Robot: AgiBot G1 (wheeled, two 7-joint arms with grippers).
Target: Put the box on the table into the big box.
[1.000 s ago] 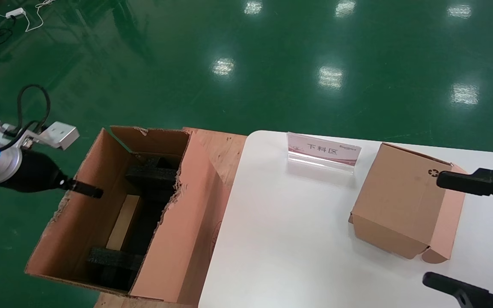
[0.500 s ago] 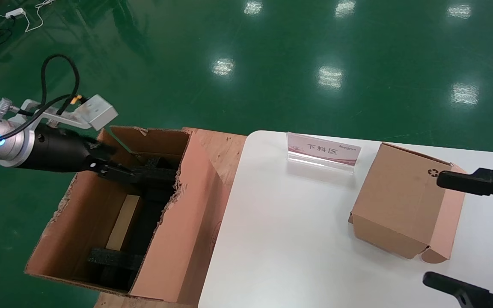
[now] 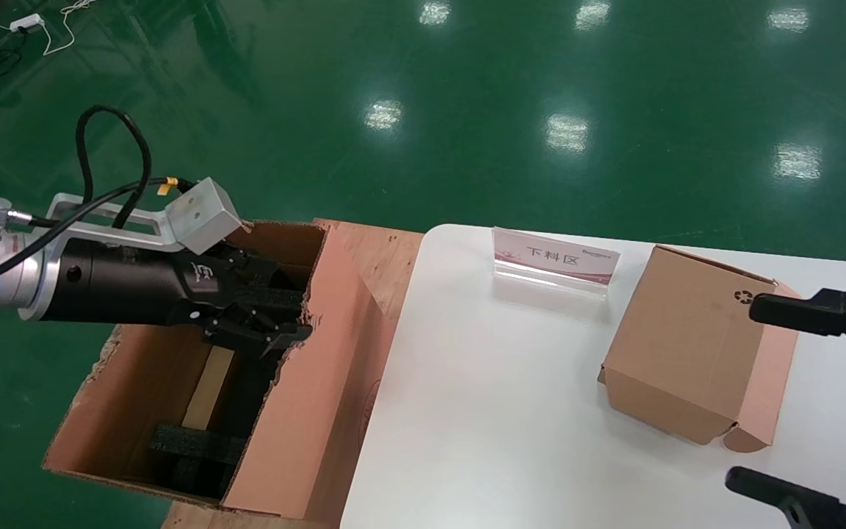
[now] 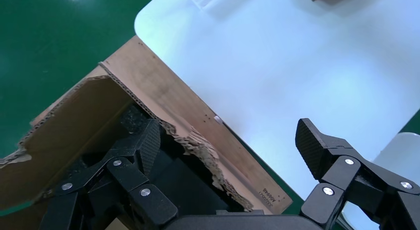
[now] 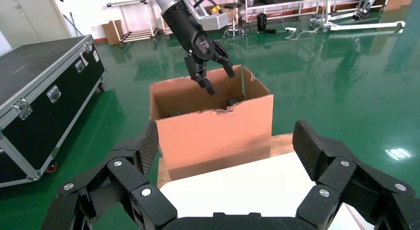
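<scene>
Swinging in from the far left, the left gripper [image 3: 276, 312] has crossed the outer wall of the big box [image 3: 320, 411] and now hangs over its open top, close to the ragged right wall, with its jaws spread wide and nothing between them; the left wrist view shows both fingers [image 4: 146, 145] well apart above the torn rim. The right gripper [image 3: 797, 404] sits at the right edge of the table [image 3: 482, 411], also wide open and empty, one finger over the far corner of the box [image 3: 687, 345] and the other past its near side, without having the box between them or clearly touching it. That box stands on the right part of the table, near the sign [image 3: 555, 261], well apart from the big box on the left. My judgement is that the risk lies in the left arm's path: its low fingers could snag the torn corrugated edge or the black foam blocks [image 3: 195, 448] and drag the carton. The box is smooth, closed brown card with a rounded flap tab and a small recycling mark, likely light and prone to slide on the glossy white top if nudged off-centre.
</scene>
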